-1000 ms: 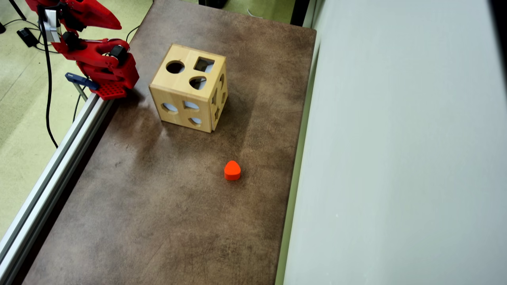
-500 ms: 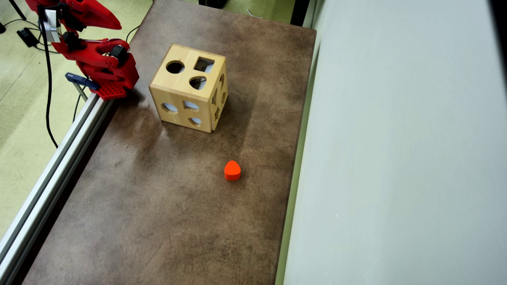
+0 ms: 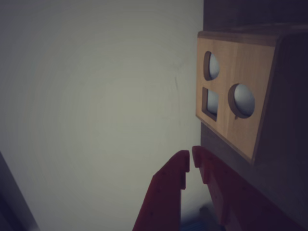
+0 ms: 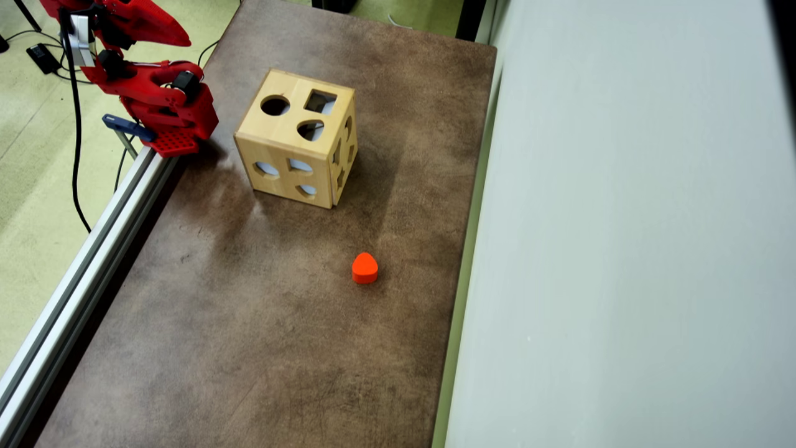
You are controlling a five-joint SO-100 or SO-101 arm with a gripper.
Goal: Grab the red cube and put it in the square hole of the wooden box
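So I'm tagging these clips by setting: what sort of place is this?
Probably a lab or workshop bench, not a home. A red arm is clamped beside an aluminium rail edging a brown mat, with cables trailing over a pale green floor. A wooden box sits on the mat.

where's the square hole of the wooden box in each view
Wrist view: the dark square hole sits right of centre, on the sunlit face of the pale wooden box, below one round-looking cutout and left of another.
Overhead view: the square hole is at upper left of centre, on the box's top face, right of the round cutout.
Shared landmark: the wooden box.
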